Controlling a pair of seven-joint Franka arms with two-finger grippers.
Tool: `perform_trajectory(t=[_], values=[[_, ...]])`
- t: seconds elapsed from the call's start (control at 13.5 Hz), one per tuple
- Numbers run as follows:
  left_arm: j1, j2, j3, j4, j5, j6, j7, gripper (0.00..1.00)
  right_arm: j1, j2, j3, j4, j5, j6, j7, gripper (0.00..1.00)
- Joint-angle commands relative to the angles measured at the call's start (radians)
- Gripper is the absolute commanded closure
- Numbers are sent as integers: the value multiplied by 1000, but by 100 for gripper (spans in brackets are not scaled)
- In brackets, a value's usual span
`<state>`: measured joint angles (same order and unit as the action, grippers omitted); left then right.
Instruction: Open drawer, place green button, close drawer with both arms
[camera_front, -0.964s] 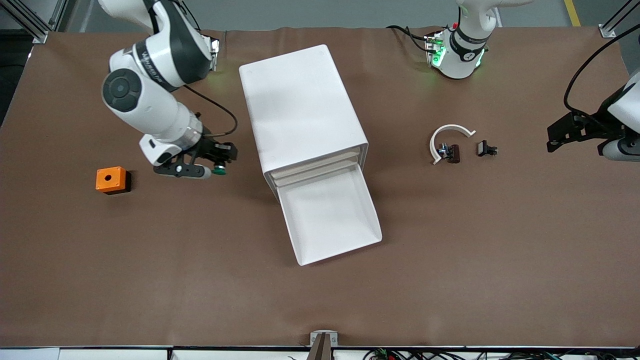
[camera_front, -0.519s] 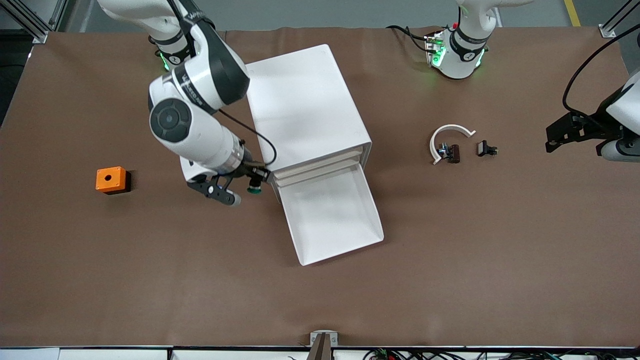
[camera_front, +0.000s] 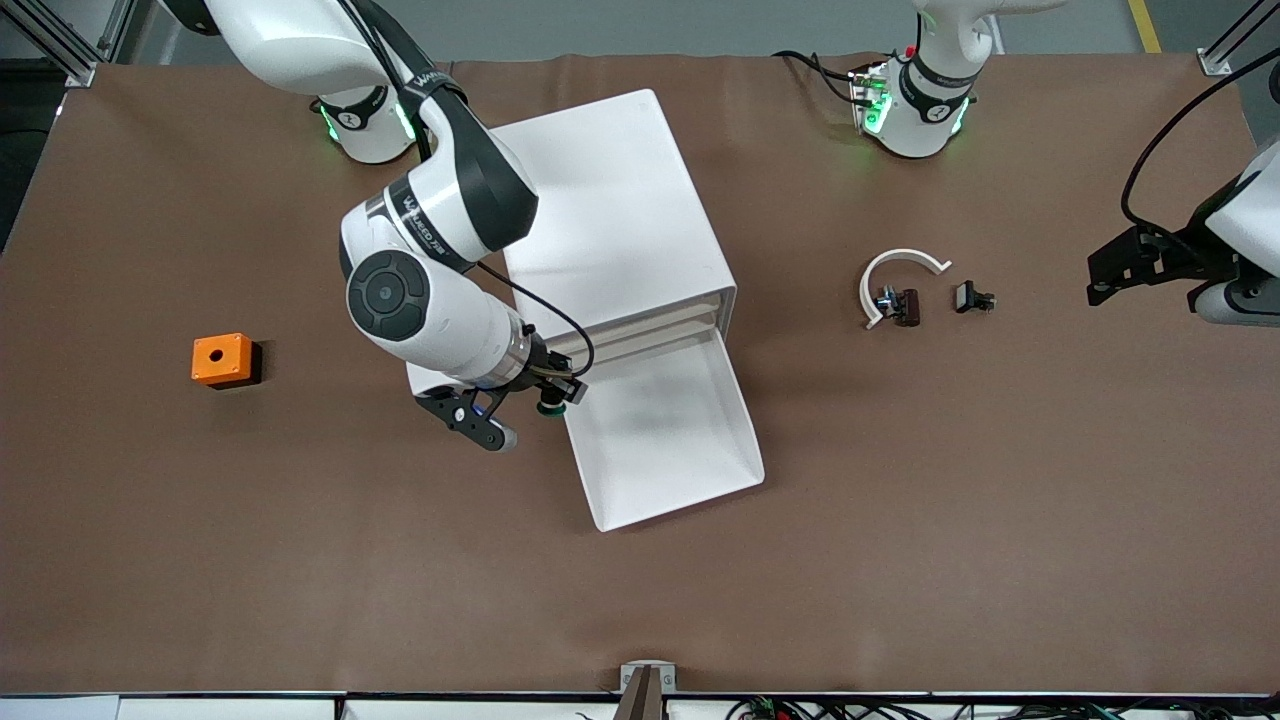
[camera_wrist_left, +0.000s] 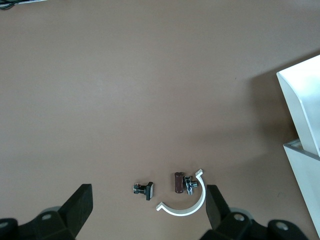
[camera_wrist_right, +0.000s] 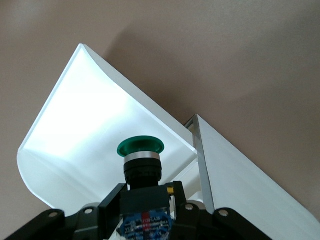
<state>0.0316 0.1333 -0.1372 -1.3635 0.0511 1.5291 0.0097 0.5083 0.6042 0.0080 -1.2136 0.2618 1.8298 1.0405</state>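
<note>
So I have the button (camera_wrist_right: 140, 150) clamped in the right gripper (camera_front: 545, 400), the fingers closed on its black body with the green cap pointing away from the wrist. It hangs over the side wall of the pulled-out drawer (camera_front: 690, 480), at the corner where that wall meets the cabinet (camera_front: 600, 210), not yet over the drawer floor as far as I can judge.

I'd expect the button to be light and rigid: a hard plastic body, a ribbed metal-looking collar, a smooth domed cap. The squared body is the right place to hold it; the round cap would likely slip or roll between the fingers. Dropped from a low height it should survive, though it may bounce or roll on its cap.

The drawer looks like thin, glossy white plastic, shallow, with a flared front lip and smooth walls. I judge it light enough to skid or twist if pushed off-centre, and the cabinet sits skewed to the tabletop (camera_front: 900, 560) edges. That surface is matte brown and looks slightly grippy.

The left gripper (camera_wrist_left: 147, 212) waits near the left arm's end of the tabletop, its fingers spread and empty. Between it and the cabinet lie a white curved clip (camera_front: 893, 270) and two small dark parts (camera_front: 905, 306). An orange cube (camera_front: 222, 358) with a hole sits toward the right arm's end.
</note>
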Motion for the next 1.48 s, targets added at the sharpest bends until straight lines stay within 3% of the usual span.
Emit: perform_trajectory(t=[0.0,0.3,0.67,1.41], values=[[2,-8,-2,-6,-11,11,9,0,-4,20,1,52,20,-1,111,100],[4,-8,-2,-8,-11,13,9,0,19,89,1,141,20,38,303,100],[4,-9,-1,-6,-10,11,10,0,67,152,-2,147,17,222,588,100],[4,-11,-1,-8,-10,10,12,0,220,267,-112,147,7,347,713,100]])
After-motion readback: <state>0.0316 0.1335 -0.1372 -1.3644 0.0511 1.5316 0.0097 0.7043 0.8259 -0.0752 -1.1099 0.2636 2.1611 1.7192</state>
